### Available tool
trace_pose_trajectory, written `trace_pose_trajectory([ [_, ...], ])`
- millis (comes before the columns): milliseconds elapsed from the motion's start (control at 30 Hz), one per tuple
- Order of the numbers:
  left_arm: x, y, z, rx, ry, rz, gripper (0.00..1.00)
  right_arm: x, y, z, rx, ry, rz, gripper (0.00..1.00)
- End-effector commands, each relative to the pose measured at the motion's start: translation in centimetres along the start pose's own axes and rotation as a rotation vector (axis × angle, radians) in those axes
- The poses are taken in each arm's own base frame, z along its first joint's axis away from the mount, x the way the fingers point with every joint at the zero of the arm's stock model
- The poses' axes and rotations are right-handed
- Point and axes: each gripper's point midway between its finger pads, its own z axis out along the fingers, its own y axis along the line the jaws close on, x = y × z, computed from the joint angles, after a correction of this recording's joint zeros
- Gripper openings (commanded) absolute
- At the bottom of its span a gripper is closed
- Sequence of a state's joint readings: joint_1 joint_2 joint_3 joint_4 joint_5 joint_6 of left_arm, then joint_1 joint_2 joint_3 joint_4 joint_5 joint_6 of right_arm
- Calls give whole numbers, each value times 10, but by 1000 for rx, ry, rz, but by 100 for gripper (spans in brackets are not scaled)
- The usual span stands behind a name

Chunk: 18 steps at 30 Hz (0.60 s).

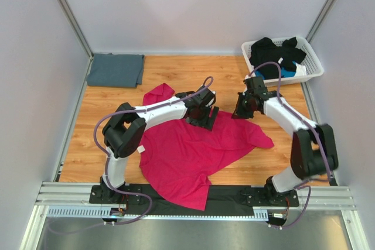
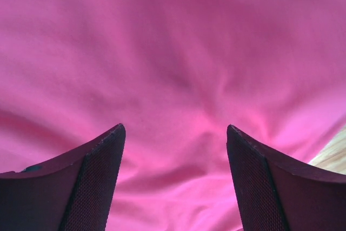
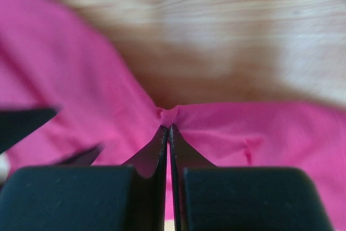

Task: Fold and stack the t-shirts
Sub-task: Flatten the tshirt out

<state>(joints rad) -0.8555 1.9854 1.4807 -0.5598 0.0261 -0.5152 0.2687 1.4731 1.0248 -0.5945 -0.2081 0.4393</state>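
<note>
Surface: wood table [image 1: 111, 109]
Right gripper [image 3: 167, 128]: fingers [image 3: 153, 158] pressed together, pinching pink shirt [image 3: 65, 79] at tips
Left gripper [image 2: 174, 126]: fingers [image 2: 92, 187] spread, pink shirt beyond them

The magenta t-shirt [image 1: 181, 156] is soft, matt, wrinkled cloth; the table [image 1: 111, 95] smooth pale wood; the basket [image 1: 314, 58] white plastic.

Pale grey walls [image 1: 193, 10] (aluminium-framed at the corners) enclose a wood-grain tabletop [image 1: 105, 95] under even light.
</note>
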Motion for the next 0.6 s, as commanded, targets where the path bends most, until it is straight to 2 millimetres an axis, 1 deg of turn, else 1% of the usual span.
trace_pose_trajectory([
  [0,-35,-25,-15,97,-120,32,81,25,31,-31,-114,-4,-60,0],
  [33,-35,-23,-16,86,-118,30,78,50,28,-28,-112,67,-63,0],
  [67,-27,-15,-18,52,-89,23,77,62,24,-28,-106,108,-52,0],
  [100,-27,-11,-27,25,-100,11,76,73,19,-28,-99,143,-41,0],
  [133,-19,4,-29,-36,-93,5,75,88,9,-30,-69,196,-48,0],
  [167,-11,19,-36,-106,-86,2,75,98,3,-32,-51,225,-57,0],
  [200,-11,23,-55,-116,-117,-10,74,104,1,-36,-56,238,-77,0],
  [233,7,35,-57,-148,-91,-11,74,113,-3,-41,-54,269,-106,0],
  [267,11,40,-63,-159,-106,-14,74,120,-5,-44,-55,290,-111,0],
  [300,10,41,-79,-147,-144,-25,75,128,1,-48,-76,304,-118,0],
  [333,24,51,-81,-175,-122,-40,75,136,7,-52,-106,333,-114,0],
  [367,26,58,-86,-204,-136,-53,75,146,10,-54,-123,369,-111,0],
  [400,28,61,-92,-217,-145,-87,75,162,16,-57,-142,435,-116,0],
  [467,33,73,-97,-267,-142,-131,75,188,13,-60,-126,537,-136,0],
  [500,32,76,-97,-275,-141,-153,75,208,9,-58,-95,611,-178,0],
  [533,30,79,-96,-281,-142,-189,75,217,3,-57,-56,643,-206,0],
  [567,29,80,-92,-285,-135,-206,75,224,2,-56,-31,670,-217,6],
])
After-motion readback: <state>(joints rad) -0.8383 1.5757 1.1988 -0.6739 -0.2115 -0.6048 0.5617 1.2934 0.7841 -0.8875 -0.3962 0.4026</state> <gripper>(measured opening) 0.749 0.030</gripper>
